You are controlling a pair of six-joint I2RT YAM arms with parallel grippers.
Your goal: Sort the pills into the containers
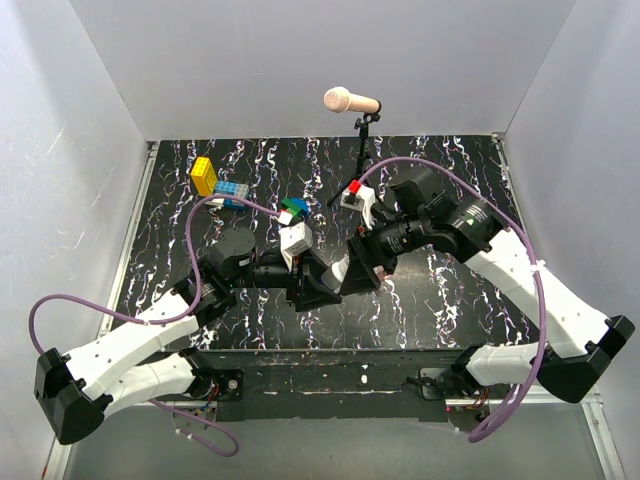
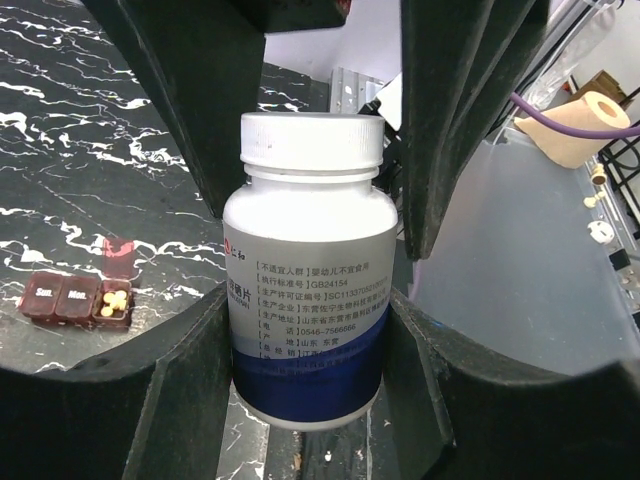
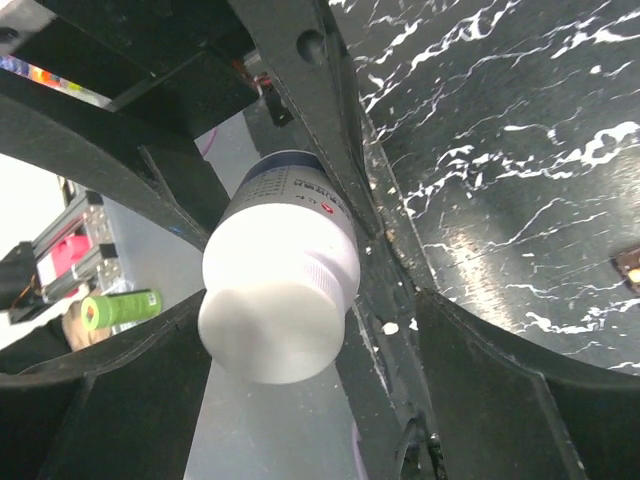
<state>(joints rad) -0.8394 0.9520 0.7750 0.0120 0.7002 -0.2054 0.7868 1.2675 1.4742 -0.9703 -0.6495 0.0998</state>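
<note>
Left wrist view shows the black marbled counter [image 2: 60,120] behind the left claw [image 2: 310,345], which is clamped on the lower body of a capped white pill bottle [image 2: 310,240]. In the right wrist view, the right claw [image 3: 315,305] stands wide apart astride the cap end, not squeezing it. Well apart on the counter lies the reddish-brown pill box [image 2: 62,297], its end compartment open and holding yellowish pills [image 2: 115,299].

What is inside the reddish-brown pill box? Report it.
The pill box has its end compartment open, holding a few pale yellow pills. Its other two visible compartments have lids shut, so their contents are hidden.
</note>
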